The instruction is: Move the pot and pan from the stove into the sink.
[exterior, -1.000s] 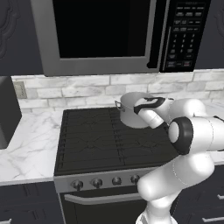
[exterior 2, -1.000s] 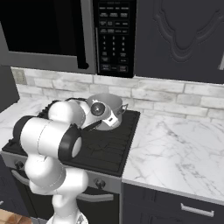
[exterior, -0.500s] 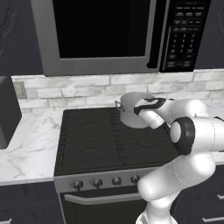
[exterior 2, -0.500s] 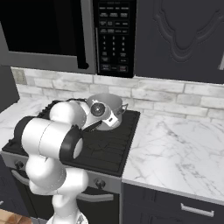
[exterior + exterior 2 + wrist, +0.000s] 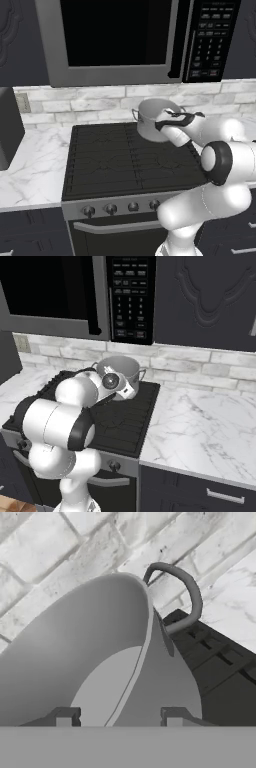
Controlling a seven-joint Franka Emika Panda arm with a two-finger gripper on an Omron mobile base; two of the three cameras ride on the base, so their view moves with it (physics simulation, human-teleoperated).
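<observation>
1 pot (image 5: 152, 119) sits at the stove's (image 5: 110, 160) back right, its rim wall between the half-open gripper's (image 5: 117, 717) 2 fingertips. Behind it: 1 brick backsplash (image 5: 90, 105), 1 microwave (image 5: 130, 40) above.

White arm (image 5: 220, 200) (dark joints), rounded links

The pot (image 5: 152, 119) looks like brushed steel, a smooth satin grey with a soft sheen inside and out, and its thin loop handle (image 5: 181, 597) reads as darker metal. The stove (image 5: 125, 160) has matt black grates over a dull steel front with metal knobs. The counter (image 5: 200, 431) is polished white marble with grey veins. The backsplash (image 5: 90, 104) is marbled brick, faintly glossy. The microwave (image 5: 120, 40) shows brushed steel around dark glossy glass. The arm (image 5: 60, 421) is smooth white plastic with black joints.
</observation>
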